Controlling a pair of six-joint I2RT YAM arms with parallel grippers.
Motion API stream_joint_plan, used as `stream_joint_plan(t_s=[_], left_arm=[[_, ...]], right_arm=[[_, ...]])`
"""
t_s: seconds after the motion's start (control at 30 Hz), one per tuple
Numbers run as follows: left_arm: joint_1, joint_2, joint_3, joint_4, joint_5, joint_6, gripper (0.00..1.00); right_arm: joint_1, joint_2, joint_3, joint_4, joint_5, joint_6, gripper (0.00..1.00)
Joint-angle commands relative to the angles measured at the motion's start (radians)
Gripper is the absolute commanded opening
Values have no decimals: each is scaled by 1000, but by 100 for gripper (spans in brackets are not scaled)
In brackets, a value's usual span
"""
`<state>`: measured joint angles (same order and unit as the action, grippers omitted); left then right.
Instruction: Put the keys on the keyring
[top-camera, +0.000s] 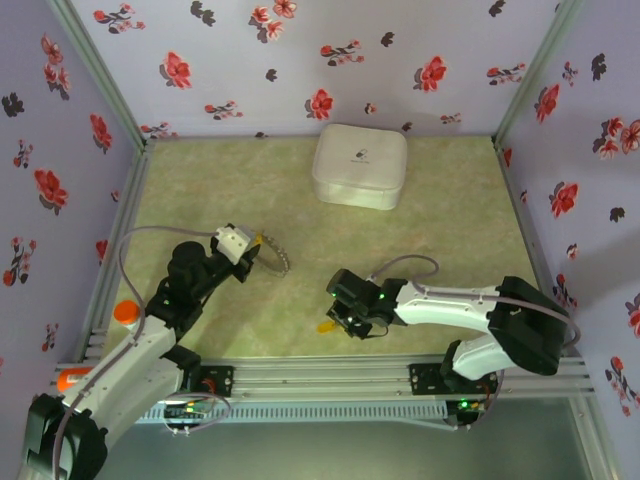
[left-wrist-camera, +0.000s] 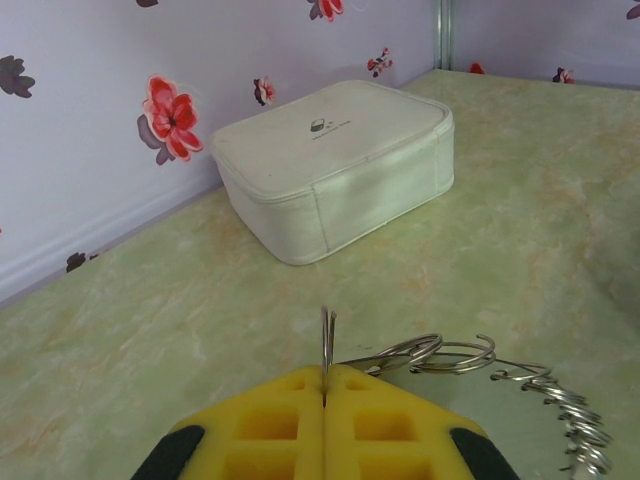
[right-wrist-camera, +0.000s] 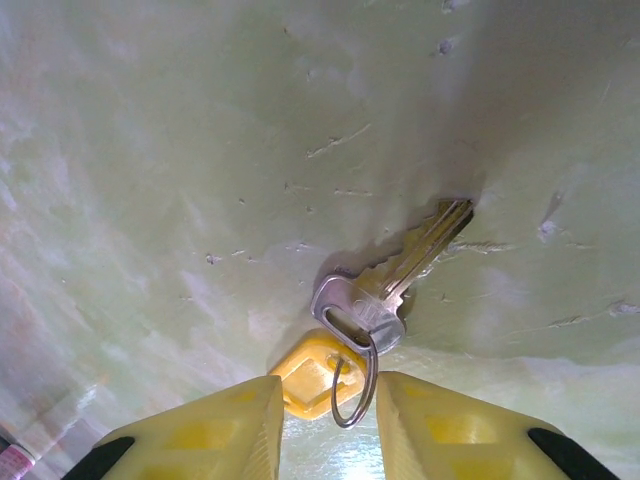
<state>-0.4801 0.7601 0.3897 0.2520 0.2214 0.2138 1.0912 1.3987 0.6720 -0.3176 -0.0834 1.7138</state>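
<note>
Looking down your left wrist view, you find the left end effector clamped closed on a thin loop of the keyring, with the white box well beyond it on the surface. Your right end effector stands open toward the near edge, and the yellow-orange key lies flat on the surface between its fingertips

left claw clamped on keyring | white box beyond
</note>
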Motion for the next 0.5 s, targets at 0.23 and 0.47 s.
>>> stream_joint_plan(t_s=[0.23,0.47], left_arm=[[-6,-10,19,13,14,25,0],[-12,-17,17,4,15,31,0]], right_arm=[[7,22,-13,-17,2,21,20],[11,26,-22,-14,10,17,10]])
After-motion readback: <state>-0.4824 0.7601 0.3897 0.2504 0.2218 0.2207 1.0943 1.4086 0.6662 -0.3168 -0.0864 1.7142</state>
